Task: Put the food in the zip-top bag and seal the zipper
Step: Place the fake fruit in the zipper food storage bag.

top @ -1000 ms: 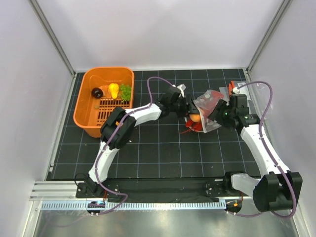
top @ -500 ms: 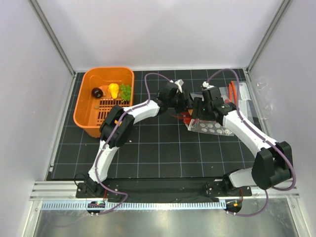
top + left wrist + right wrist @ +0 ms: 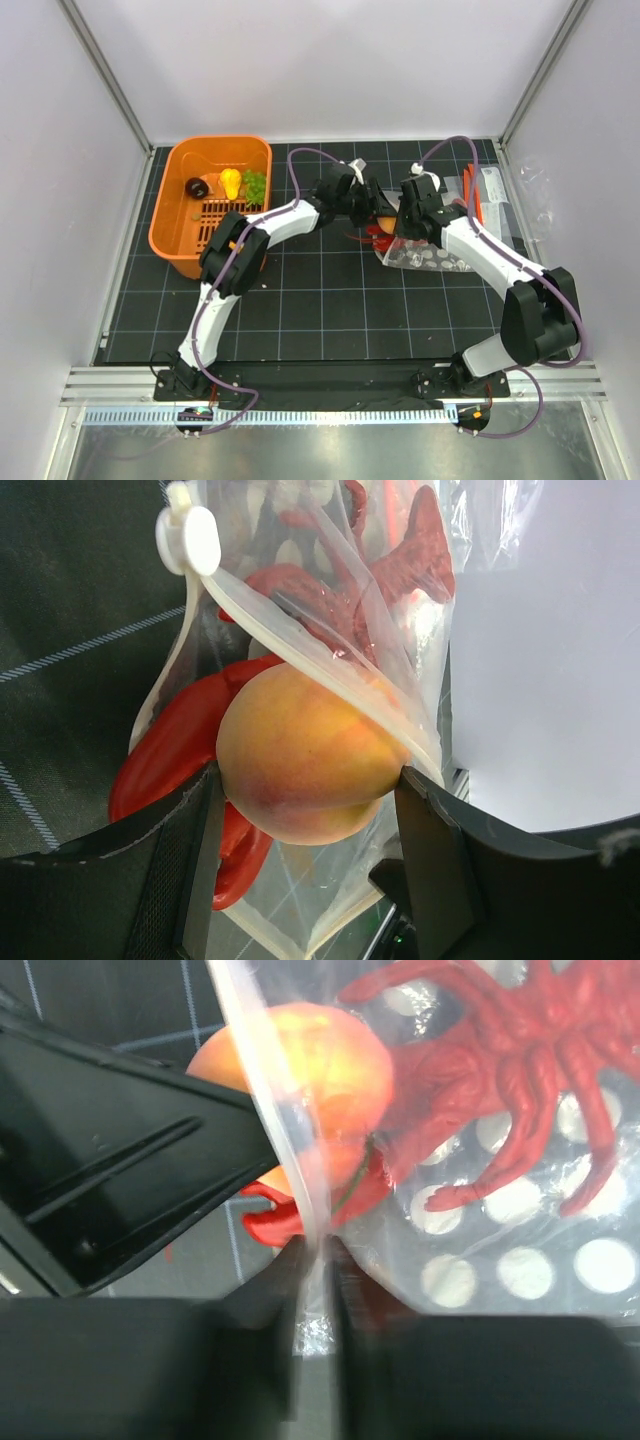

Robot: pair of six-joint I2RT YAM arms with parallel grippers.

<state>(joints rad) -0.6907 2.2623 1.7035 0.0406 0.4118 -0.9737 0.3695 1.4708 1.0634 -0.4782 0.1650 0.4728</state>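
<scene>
1. Two left fingers (image 3: pixel 305 815) squeeze the peach (image 3: pixel 300 750) at the bag (image 3: pixel 560 1290) mouth.
2. Right fingers (image 3: pixel 318 1265) pinch the bag's zipper (image 3: pixel 262 1090) edge.
3. Lobster (image 3: pixel 520 1070) lies in the bag, claw poking out.
4. Grapes (image 3: pixel 256 185) sit in the orange basket (image 3: pixel 172 238).

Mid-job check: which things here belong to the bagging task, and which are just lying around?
Job: peach, lobster, zip-top bag, zipper, left gripper, right gripper.
Lying about: orange basket, grape bunch in the basket, yellow toy, dark toy, clear packets.

left end effector (image 3: pixel 306 802) gripping, right end effector (image 3: pixel 315 1262) pinching
</scene>
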